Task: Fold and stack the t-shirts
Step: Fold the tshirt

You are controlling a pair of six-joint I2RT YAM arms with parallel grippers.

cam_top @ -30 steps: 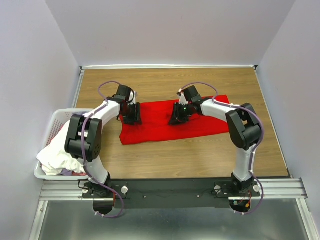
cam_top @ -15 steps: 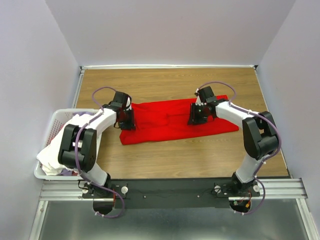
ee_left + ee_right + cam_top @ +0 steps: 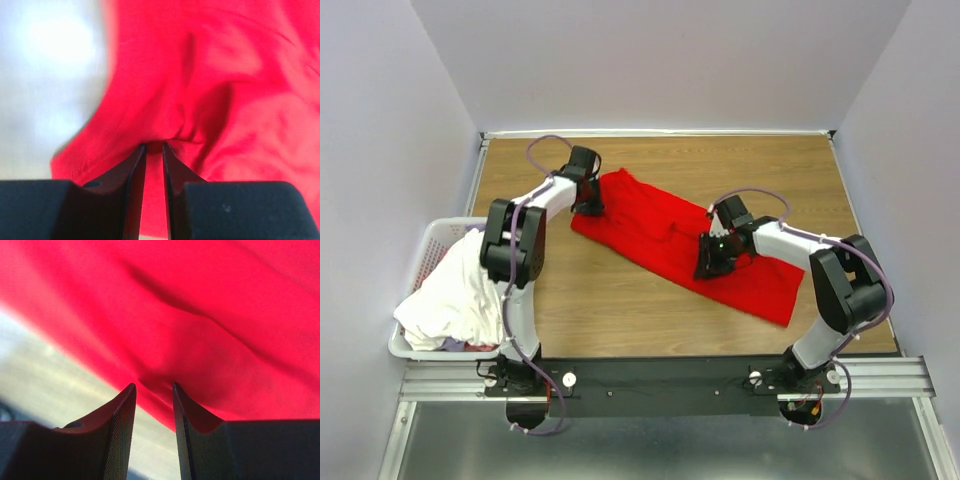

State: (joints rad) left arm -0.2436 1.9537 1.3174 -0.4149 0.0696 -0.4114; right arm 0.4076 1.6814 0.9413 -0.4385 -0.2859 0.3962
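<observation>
White t-shirts (image 3: 450,300) filled the basket (image 3: 428,243) at left. The left claw (image 3: 588,203) pinched the red t-shirt (image 3: 650,225) at its far left end; it lay slanted across the surface (image 3: 770,170), its near edge under the parted right claw (image 3: 710,264).

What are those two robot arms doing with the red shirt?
They are working on folding it. The red t-shirt lies spread slantwise on the wooden table. The left hand pinches the cloth at its far-left end, and the right hand is parted over its near edge closer to the other end. White shirts sit in a heap in the white basket at the table's left side.
</observation>
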